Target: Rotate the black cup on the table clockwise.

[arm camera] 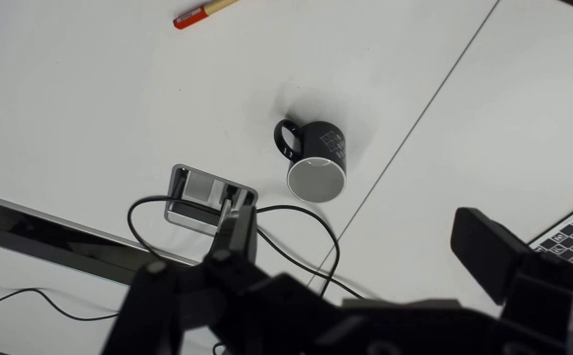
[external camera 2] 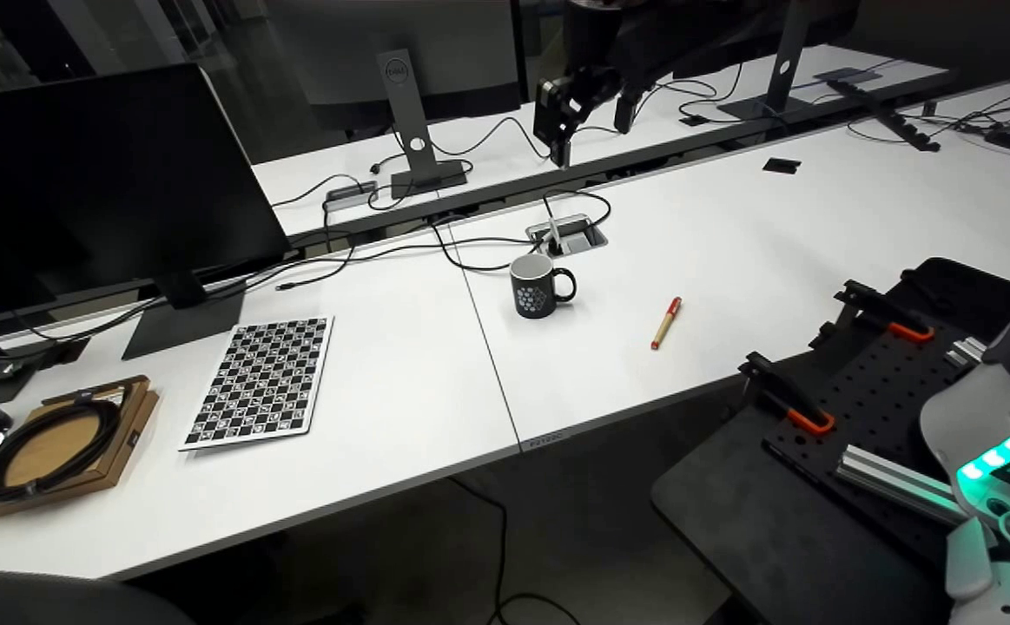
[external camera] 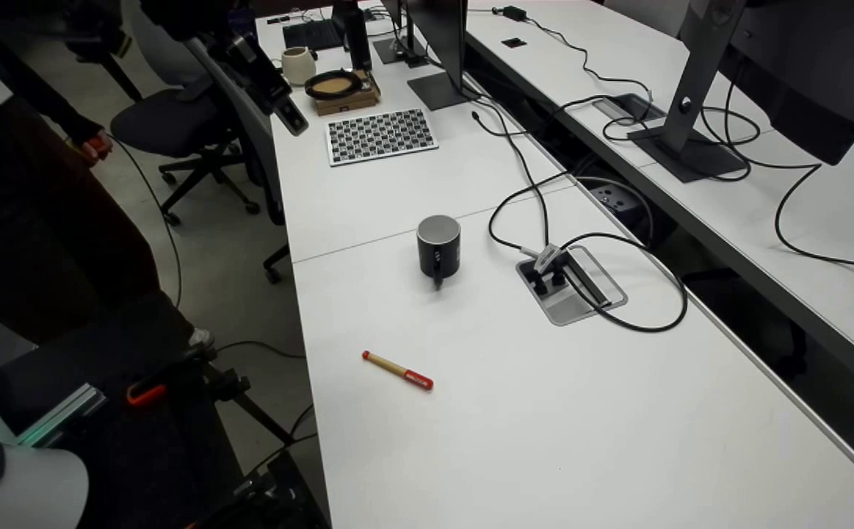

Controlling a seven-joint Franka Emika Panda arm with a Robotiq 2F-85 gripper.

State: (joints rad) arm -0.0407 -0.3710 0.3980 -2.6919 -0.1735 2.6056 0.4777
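Note:
The black cup [external camera: 430,253] stands upright on the white table [external camera: 544,433]. In an exterior view its handle points right and a white pattern shows on the cup [external camera 2: 533,295]. In the wrist view the cup [arm camera: 321,140] is above the middle, its handle toward the upper left and its pale inside visible. My gripper [arm camera: 357,234] is open, with nothing between its wide-apart fingers. In an exterior view the gripper [external camera 2: 592,139] hangs above the table's far side, well away from the cup. One dark finger [external camera: 291,117] shows at the upper left in an exterior view.
A red and tan marker [external camera 2: 666,323] lies near the cup. A socket box [external camera: 570,286] with black cables [external camera: 672,294] is set in the table beside the cup. A checkered board [external camera 2: 261,378], a monitor [external camera 2: 105,191] and a cardboard box with coiled cable [external camera 2: 62,447] stand farther along.

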